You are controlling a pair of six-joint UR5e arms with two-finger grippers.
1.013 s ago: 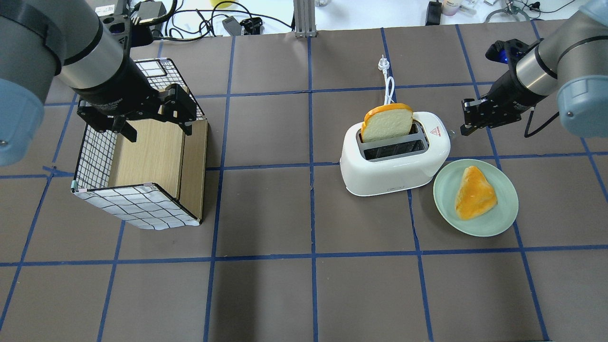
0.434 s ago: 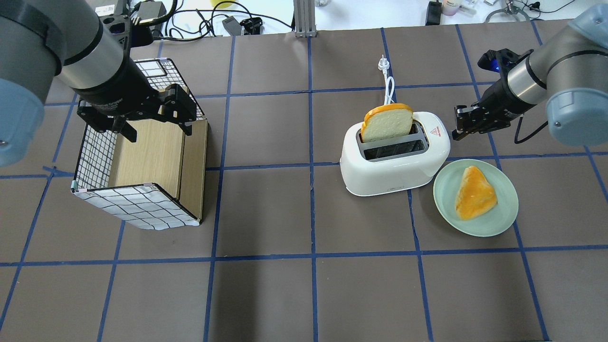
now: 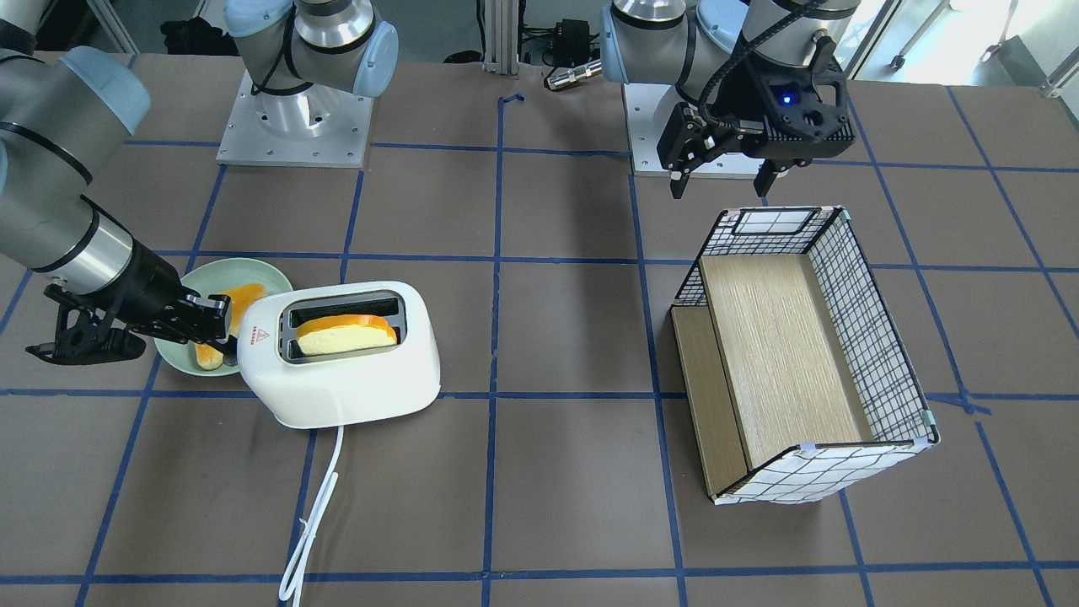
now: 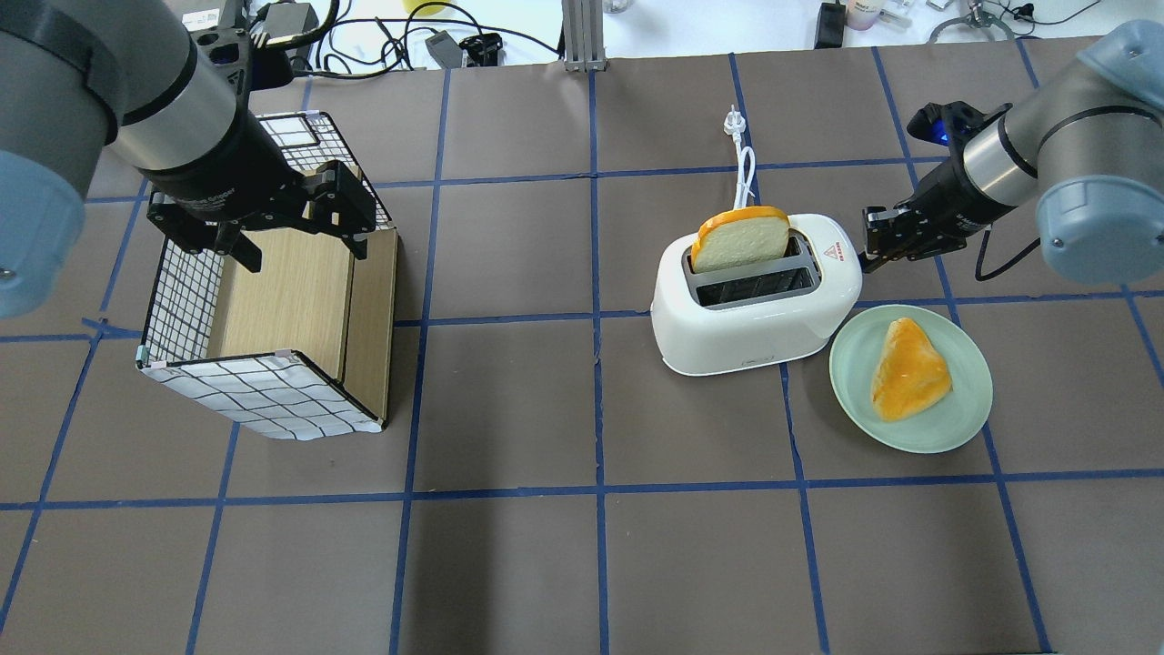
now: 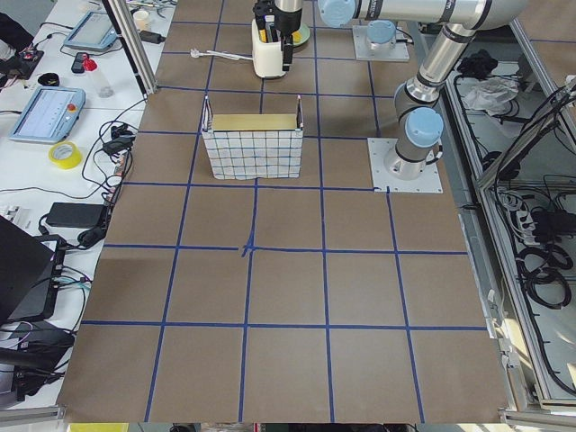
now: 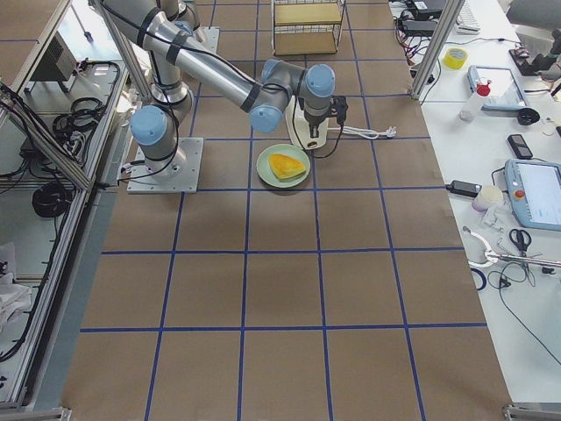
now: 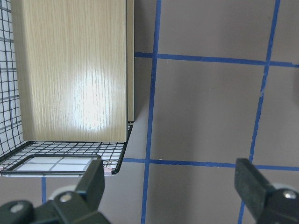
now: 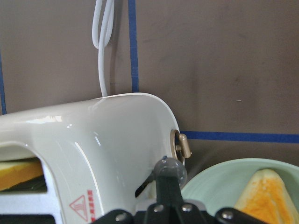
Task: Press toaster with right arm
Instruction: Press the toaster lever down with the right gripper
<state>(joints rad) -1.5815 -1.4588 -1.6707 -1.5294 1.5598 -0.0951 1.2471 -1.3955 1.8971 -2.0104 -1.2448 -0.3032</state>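
The white toaster (image 4: 755,318) stands right of the table's middle with its red triangle sticker (image 4: 834,250) on top. A bread slice (image 4: 741,241) sits partly sunk in its far slot. My right gripper (image 4: 871,247) is shut and empty. Its tip is at the toaster's right end, by the brass knob (image 8: 180,145) and the lever slot. In the front-facing view it (image 3: 221,324) touches the toaster (image 3: 354,379) end. My left gripper (image 4: 300,247) is open and empty above the wire crate (image 4: 264,400).
A pale green plate (image 4: 955,428) holding a yellow pastry (image 4: 909,368) lies just right of the toaster, under my right wrist. The toaster's white cord (image 4: 746,168) runs toward the far edge. The wood-floored crate (image 3: 877,337) stands on the left side.
My right gripper has moved left and down to the toaster's right end. The bread slice has sunk a little into its slot. The left arm has not moved.
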